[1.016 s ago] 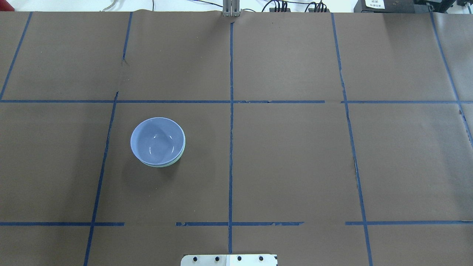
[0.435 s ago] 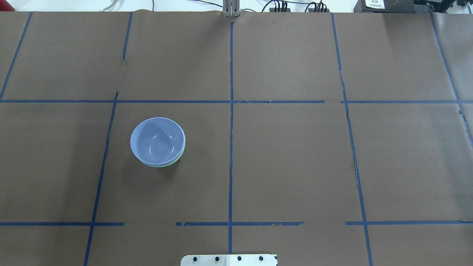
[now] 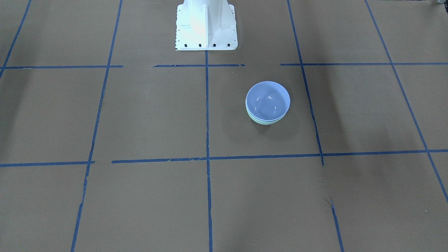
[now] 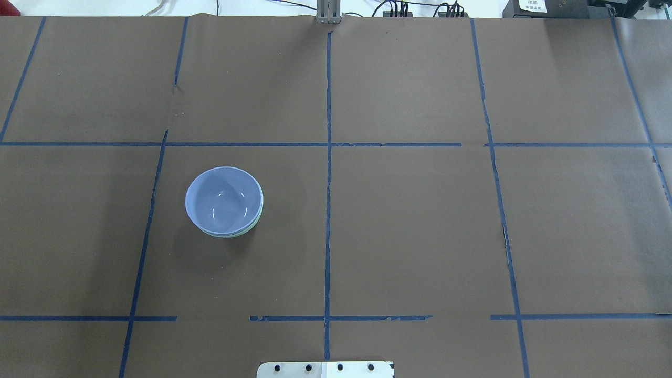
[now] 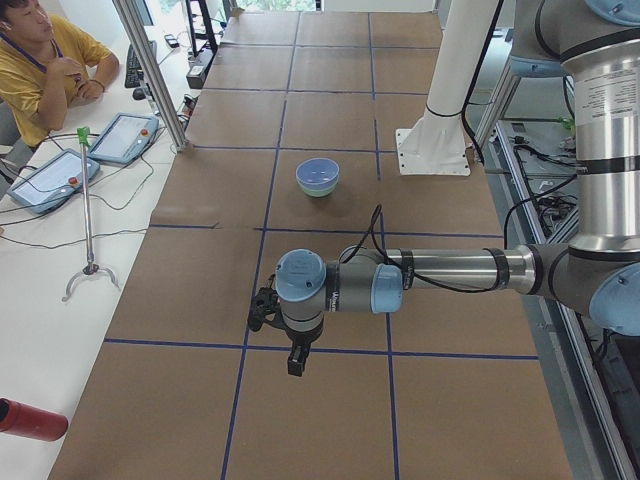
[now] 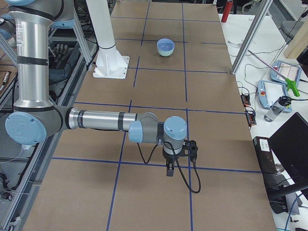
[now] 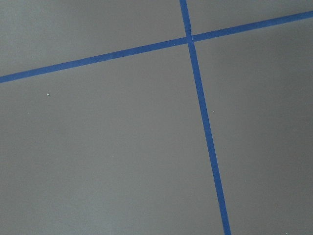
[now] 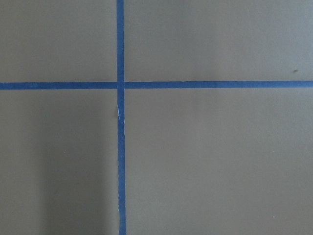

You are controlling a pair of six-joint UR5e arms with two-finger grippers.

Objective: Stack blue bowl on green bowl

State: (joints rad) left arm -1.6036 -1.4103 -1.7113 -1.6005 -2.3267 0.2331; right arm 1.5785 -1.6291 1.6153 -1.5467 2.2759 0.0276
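The blue bowl [image 4: 223, 199] sits nested inside the green bowl [image 4: 248, 230], of which only a thin mint edge shows under it. The stack stands on the robot's left half of the table and also shows in the front view [image 3: 267, 99], with the green edge [image 3: 266, 122] below it. My left gripper [image 5: 296, 362] hangs over the table's left end, far from the bowls. My right gripper [image 6: 168, 171] hangs over the right end. Both show only in side views, so I cannot tell whether they are open or shut. The wrist views show only brown paper and blue tape.
Brown paper with a blue tape grid [image 4: 328, 144] covers the table. The robot's white base [image 3: 206, 26] stands at the near middle edge. A seated person [image 5: 45, 60], tablets [image 5: 125, 137] and cables lie beyond the far edge.
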